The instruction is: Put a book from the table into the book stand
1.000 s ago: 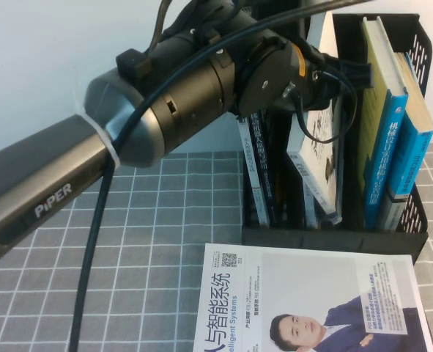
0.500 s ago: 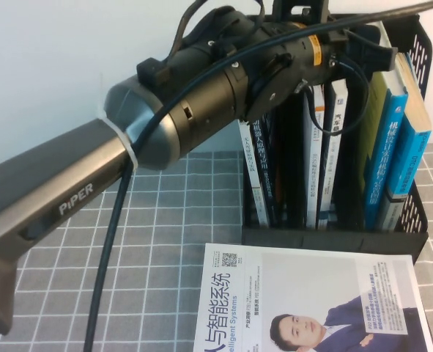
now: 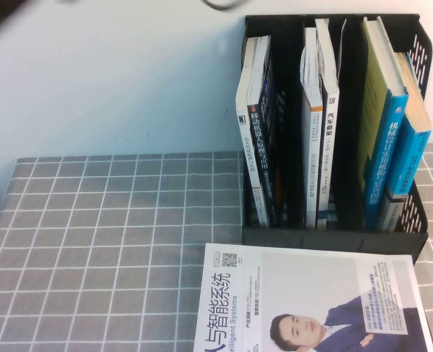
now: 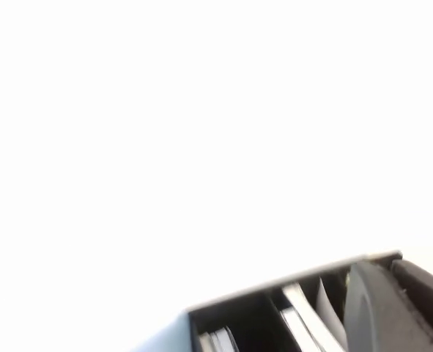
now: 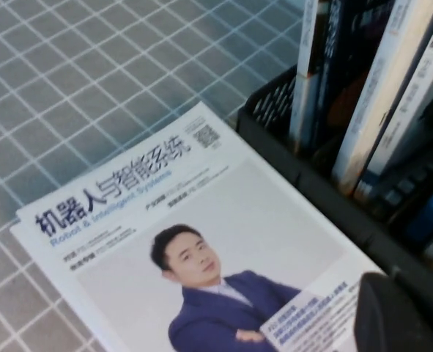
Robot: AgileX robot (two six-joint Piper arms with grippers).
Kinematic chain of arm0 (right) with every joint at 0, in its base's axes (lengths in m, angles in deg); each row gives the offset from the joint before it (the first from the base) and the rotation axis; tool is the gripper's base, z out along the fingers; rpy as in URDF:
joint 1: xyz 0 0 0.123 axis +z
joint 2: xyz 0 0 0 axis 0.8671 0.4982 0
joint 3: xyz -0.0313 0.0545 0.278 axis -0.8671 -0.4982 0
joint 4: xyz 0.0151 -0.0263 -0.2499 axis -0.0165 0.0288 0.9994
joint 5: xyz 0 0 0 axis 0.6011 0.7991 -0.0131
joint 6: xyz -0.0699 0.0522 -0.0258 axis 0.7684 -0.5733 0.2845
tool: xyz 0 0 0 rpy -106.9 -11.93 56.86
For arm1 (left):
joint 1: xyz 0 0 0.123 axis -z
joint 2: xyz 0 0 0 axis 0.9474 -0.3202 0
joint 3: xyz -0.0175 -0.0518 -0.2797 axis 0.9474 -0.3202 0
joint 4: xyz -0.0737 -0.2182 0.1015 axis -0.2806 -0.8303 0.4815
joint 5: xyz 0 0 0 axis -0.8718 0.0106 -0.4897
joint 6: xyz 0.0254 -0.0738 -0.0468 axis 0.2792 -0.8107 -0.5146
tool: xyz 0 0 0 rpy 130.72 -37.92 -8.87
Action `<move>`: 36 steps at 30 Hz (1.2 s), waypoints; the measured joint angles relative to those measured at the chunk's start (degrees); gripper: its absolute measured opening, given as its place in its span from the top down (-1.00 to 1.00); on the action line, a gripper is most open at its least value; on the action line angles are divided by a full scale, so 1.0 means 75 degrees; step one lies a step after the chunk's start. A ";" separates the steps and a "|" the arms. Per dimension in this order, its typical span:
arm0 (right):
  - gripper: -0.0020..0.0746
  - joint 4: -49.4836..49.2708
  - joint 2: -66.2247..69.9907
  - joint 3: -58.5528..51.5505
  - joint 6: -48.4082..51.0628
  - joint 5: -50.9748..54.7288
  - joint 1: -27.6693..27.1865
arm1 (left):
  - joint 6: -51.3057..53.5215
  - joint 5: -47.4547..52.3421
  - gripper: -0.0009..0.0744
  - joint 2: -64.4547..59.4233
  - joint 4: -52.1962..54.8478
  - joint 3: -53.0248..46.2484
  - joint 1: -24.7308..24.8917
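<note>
Nearest you, on the grey cloth-covered table with its white grid lines (image 3: 91, 242), lies the white paperback with a suited man's portrait (image 3: 311, 301), flat and face up, its far edge just beside the front lip of the black plastic three-compartment book stand (image 3: 333, 238). The right gripper (image 5: 396, 319) hovers over that paperback's corner, close to the stand's lip. You see only a dark sliver of it, but it is clenched. Any careless swing there could drag the portrait book or knock the stand.

Farther back, the large white book with the narrow white-and-dark spine (image 3: 330, 125) stands upright in the stand's middle compartment, touching a white-and-orange-spined neighbour (image 3: 311, 125), so the placing looks done. Its top looks slightly fanned open, and that loose edge is your main risk: anything coming down there could catch it and lift or tip the book.

Farthest up, the left gripper (image 4: 392, 308) hangs above the stand's top against the white wall, out of the high view. It is clenched too. A dark cable loop (image 3: 227, 4) dangles near the stand's upper rim and could snag it.
</note>
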 joint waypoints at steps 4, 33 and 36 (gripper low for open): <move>0.95 0.0565 -0.0311 -0.0048 0.0083 0.1188 0.0000 | 0.0016 -0.0309 0.97 0.1471 0.0004 -0.1120 0.0031; 0.95 0.3007 -0.5489 -0.4304 -0.3251 -0.2448 0.0000 | -0.0170 -0.3584 0.98 0.5701 -0.0146 -0.8706 0.0160; 0.95 0.2884 -0.5502 -0.4575 -0.3304 -0.2393 0.0000 | -0.0170 -0.3601 0.98 0.5685 -0.0146 -0.8706 0.0160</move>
